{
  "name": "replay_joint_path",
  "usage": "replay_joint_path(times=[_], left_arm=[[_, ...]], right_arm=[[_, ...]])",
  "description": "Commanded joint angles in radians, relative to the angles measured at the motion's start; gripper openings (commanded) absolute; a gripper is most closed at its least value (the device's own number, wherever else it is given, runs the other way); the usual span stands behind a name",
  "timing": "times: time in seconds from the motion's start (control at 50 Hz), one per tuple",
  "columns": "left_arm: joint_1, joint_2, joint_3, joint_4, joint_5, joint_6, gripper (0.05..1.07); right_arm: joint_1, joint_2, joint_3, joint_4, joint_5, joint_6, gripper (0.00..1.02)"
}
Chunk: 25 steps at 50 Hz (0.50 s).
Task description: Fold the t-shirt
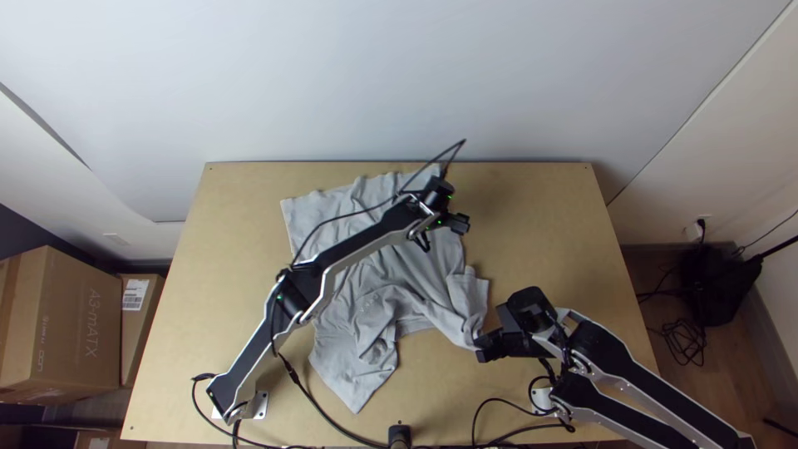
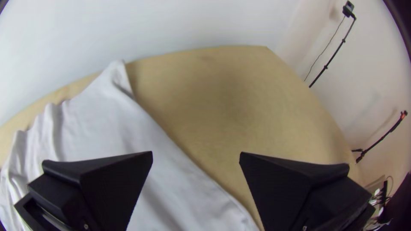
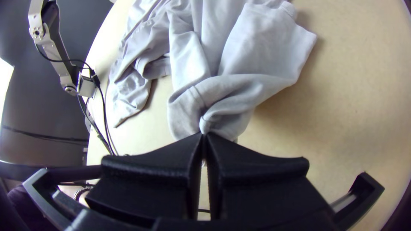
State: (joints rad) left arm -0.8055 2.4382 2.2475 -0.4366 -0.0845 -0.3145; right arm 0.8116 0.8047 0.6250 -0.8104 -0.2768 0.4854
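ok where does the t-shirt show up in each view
Top view: t-shirt on the table, under the left arm.
Left wrist view: beyond the left gripper's open fingers, near the table's far edge.
Right wrist view: crumpled, a bit pinched in the right gripper.
Shared landmark: the table.

The left arm (image 1: 357, 243) and right arm (image 1: 597, 345) have silver-grey links, black joints and thin black cables (image 1: 432, 161). Green lights (image 1: 450, 197) dot the left one. Left gripper (image 1: 462, 223) and right gripper (image 1: 481, 348) are black, with broad, wedge-shaped fingers (image 2: 100, 184).

On or above one table (image 1: 540, 216) are one t-shirt (image 1: 386, 270), two arms (image 1: 256, 356) and two grippers (image 1: 485, 344); beside it, at least three cardboard boxes (image 1: 79, 333).
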Motion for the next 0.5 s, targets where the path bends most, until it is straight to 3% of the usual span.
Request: replay_joint_path(times=[0.0, 0.1, 0.3, 0.36, 0.42, 0.48], left_arm=[[-0.029, 0.073, 0.046, 0.029, -0.055, 0.038, 1.03], [-0.035, 0.108, 0.055, 0.047, -0.135, 0.071, 1.03], [-0.043, 0.14, 0.055, 0.042, -0.19, 0.135, 1.03], [-0.043, 0.148, 0.055, 0.039, -0.199, 0.152, 0.98], [-0.044, 0.15, 0.055, 0.033, -0.201, 0.166, 0.77], [-0.044, 0.145, 0.054, 0.029, -0.205, 0.167, 0.33]], right_arm=[[0.027, -0.01, -0.016, 0.004, -0.002, -0.005, 0.02], [0.034, -0.019, -0.005, -0.006, -0.009, 0.019, 0.02], [0.034, -0.039, -0.005, -0.016, -0.013, 0.051, 0.02], [0.034, -0.041, -0.004, -0.019, -0.013, 0.051, 0.02], [0.034, -0.042, 0.001, -0.023, -0.013, 0.051, 0.02], [0.032, -0.045, 0.004, -0.024, -0.013, 0.051, 0.02]])
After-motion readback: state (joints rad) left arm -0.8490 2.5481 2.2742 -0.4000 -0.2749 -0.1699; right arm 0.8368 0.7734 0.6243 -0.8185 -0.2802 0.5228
